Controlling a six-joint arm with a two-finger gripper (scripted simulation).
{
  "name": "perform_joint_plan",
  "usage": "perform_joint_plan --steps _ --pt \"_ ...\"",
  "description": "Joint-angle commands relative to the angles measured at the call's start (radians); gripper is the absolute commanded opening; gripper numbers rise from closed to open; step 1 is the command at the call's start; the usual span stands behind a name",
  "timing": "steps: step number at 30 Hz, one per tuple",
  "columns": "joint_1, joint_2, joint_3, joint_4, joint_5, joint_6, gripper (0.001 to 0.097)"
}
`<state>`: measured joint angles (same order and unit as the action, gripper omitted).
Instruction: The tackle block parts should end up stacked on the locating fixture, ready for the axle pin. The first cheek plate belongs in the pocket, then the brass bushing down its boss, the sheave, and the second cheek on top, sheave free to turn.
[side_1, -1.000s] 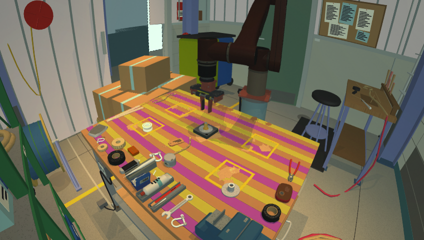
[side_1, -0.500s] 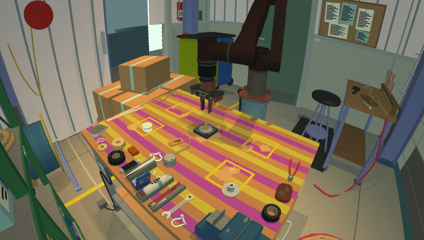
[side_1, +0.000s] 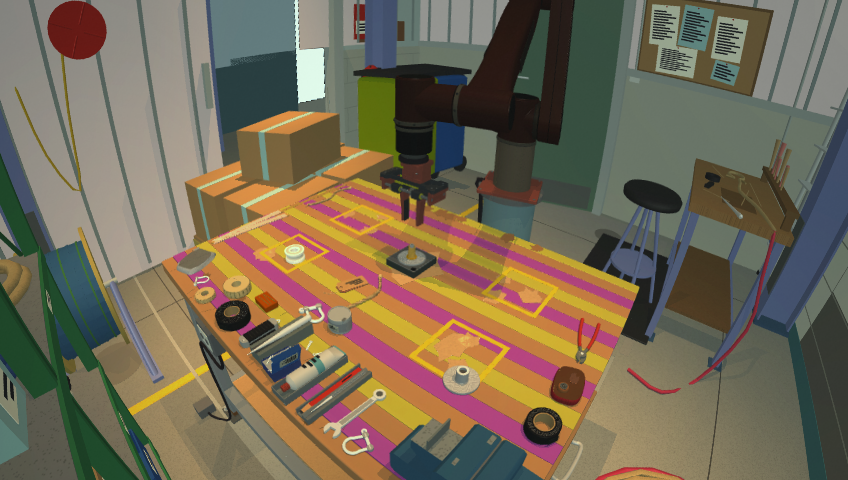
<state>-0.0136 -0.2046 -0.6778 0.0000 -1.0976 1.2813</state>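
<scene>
The locating fixture (side_1: 411,261), a dark square block, sits mid-table with a brass-coloured bushing (side_1: 410,254) standing upright on its boss. The white sheave (side_1: 294,253) lies inside a yellow marked square to the left of the fixture. A grey disc with a raised hub (side_1: 462,379) lies near the front, at the edge of another yellow square. I cannot pick out the cheek plates. My gripper (side_1: 412,215) hangs above the table just behind the fixture, open and carrying nothing.
Cardboard boxes (side_1: 279,160) are stacked behind the table's left rear, and the arm's pedestal (side_1: 509,199) stands at the rear. Tools, tape rolls (side_1: 232,314) and a vise (side_1: 458,452) crowd the front and left edges. Pliers (side_1: 586,340) lie at the right edge.
</scene>
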Motion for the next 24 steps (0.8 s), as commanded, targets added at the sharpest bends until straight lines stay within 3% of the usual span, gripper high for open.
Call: perform_joint_plan --steps 1,18,24 --pt "0.0 0.0 0.001 0.0 0.0 0.0 0.0415" --pt "0.0 0.0 0.001 0.0 0.0 0.0 0.073" --pt "0.0 0.0 0.001 0.0 0.0 0.0 0.0735"
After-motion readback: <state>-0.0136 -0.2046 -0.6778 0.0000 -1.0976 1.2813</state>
